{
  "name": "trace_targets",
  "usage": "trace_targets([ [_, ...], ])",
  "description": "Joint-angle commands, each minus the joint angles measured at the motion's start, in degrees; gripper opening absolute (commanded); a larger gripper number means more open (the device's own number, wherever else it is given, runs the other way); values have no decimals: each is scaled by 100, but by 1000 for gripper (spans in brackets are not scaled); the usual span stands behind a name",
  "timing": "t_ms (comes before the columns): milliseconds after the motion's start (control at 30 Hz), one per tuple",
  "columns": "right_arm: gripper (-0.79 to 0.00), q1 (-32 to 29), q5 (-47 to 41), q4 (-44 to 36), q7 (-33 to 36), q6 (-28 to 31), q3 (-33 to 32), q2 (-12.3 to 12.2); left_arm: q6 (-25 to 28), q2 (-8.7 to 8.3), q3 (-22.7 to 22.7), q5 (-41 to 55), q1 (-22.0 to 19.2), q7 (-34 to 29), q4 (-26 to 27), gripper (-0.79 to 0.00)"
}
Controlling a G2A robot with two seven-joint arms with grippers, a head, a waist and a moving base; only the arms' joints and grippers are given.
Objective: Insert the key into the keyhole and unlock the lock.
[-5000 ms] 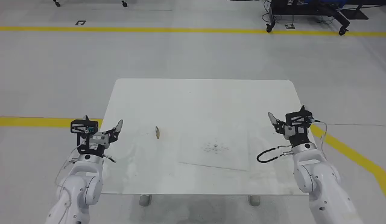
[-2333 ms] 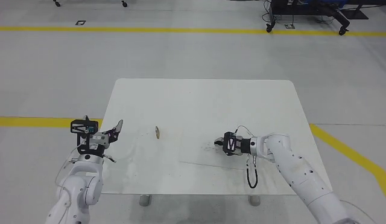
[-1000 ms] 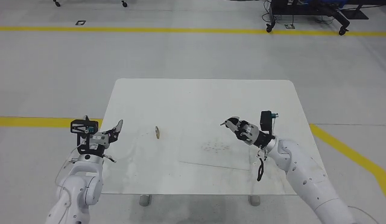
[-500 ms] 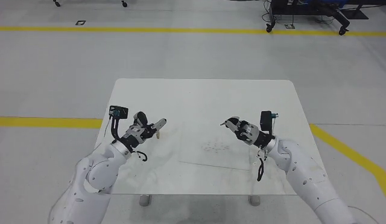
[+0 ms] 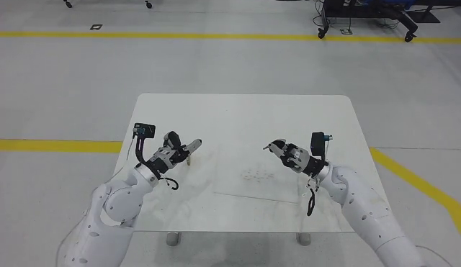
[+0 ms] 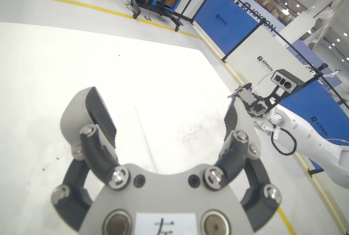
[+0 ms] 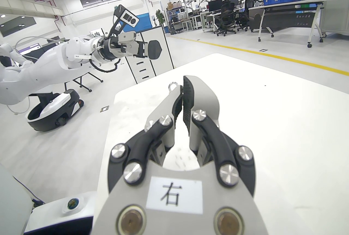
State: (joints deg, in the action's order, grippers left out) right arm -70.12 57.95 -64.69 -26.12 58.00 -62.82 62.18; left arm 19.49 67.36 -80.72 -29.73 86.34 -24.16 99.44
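Pinching a small metal key (image 7: 172, 87) between closed pads, the right end effector (image 7: 181, 89) hangs above the table (image 5: 238, 116), with a little ring of the key poking past its tips. Facing it, well apart across the table, the left end effector (image 6: 163, 106) is spread wide and holds nothing; bare table shows between its fingers. Seen from above, a small brass-coloured lock (image 5: 188, 160) lies on the table just beside that left end effector's fingertip, on the side nearer the robot (whether finger and lock touch, I cannot tell).

The step in hand looks like passing the key to the left end effector: the key is already gripped and the lock is not. Next, I judge, the left end effector must settle around the key, close on it, and hold it while the right end effector opens. How the key's blade points is unclear from its ring alone, so alignment will need care before any push or turn.
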Motion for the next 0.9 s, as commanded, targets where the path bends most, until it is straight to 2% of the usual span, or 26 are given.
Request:
trace_targets([
  [0, -785, 0, 0, 0, 0, 0, 0, 0, 171, 19, 69, 777, -14, -121, -160, 0],
  [100, -785, 0, 0, 0, 0, 0, 0, 0, 409, 59, 274, 2056, -265, -566, -565, 0],
  [300, -785, 0, 0, 0, 0, 0, 0, 0, 836, 204, 1046, 3800, -1177, -1517, -1527, 0],
  [400, -785, 0, 0, 0, 0, 0, 0, 0, 1112, 292, 1406, 4882, -1635, -2259, -2083, 0],
  [767, -785, 0, 0, 0, 0, 0, 0, 0, 1141, 299, 1431, 4975, -1684, -2335, -2153, 0],
  [867, -785, -79, -364, -82, 117, -10, 119, 49, 1141, 299, 1431, 4975, -1684, -2335, -2153, 0],
])
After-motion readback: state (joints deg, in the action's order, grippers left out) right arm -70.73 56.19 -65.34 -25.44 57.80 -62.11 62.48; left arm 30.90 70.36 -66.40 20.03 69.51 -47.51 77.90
